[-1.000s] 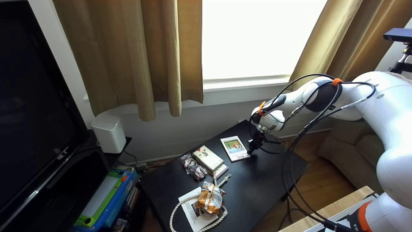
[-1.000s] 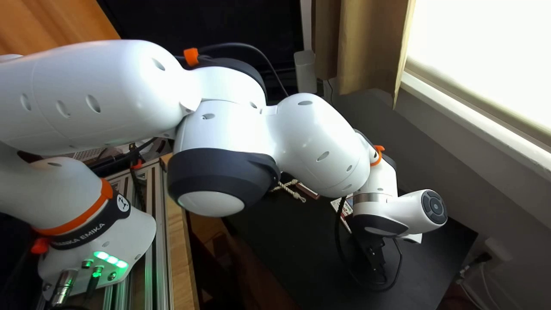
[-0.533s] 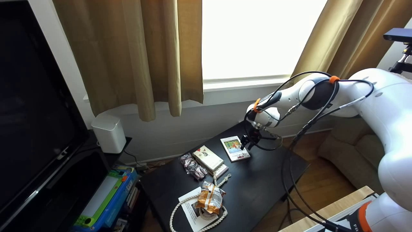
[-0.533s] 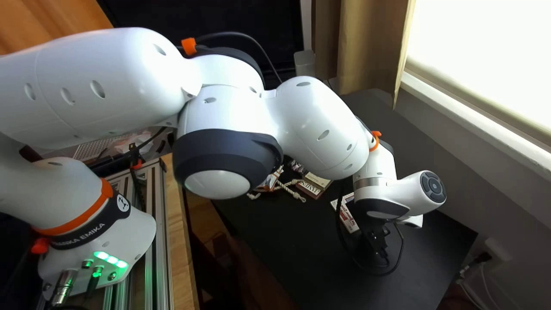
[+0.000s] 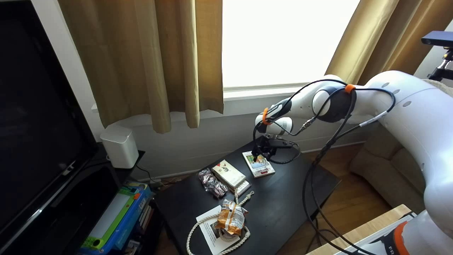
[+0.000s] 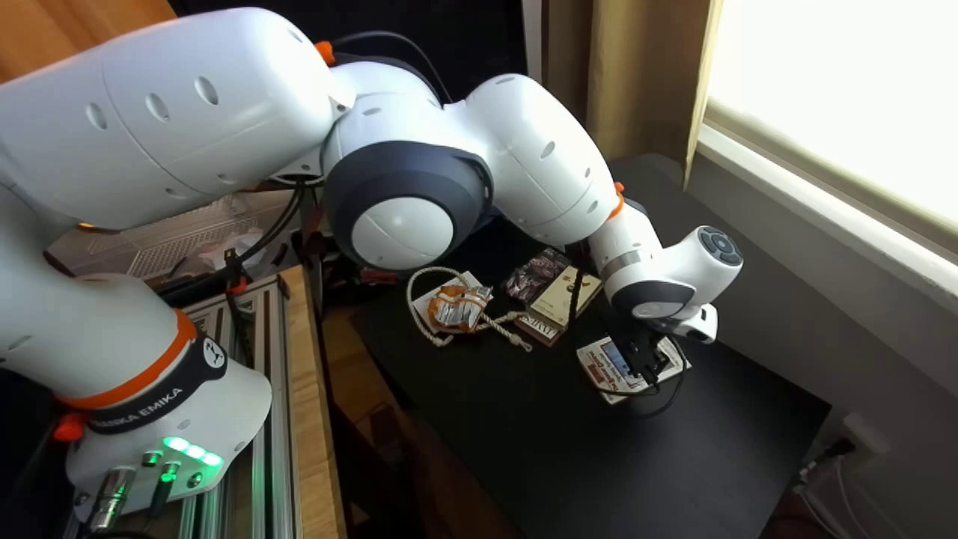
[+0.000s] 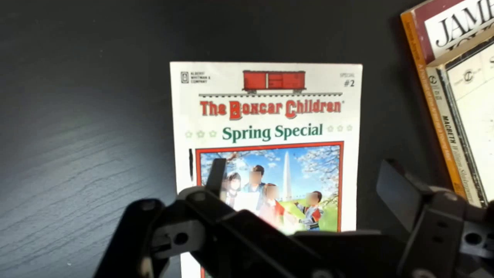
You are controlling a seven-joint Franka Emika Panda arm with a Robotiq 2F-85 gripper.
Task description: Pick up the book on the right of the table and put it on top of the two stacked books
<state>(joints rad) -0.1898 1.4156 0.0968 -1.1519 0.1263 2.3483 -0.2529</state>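
jaws wide apart, above the book (image 7: 270, 154)

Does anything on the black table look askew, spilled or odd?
Slightly askew: the cream-covered rectangular paperback sits offset on the maroon-and-white paperback, one end of which pokes out. A twisted off-white rope sprawls untidily around the crumpled orange-and-white packet. I see no spill.
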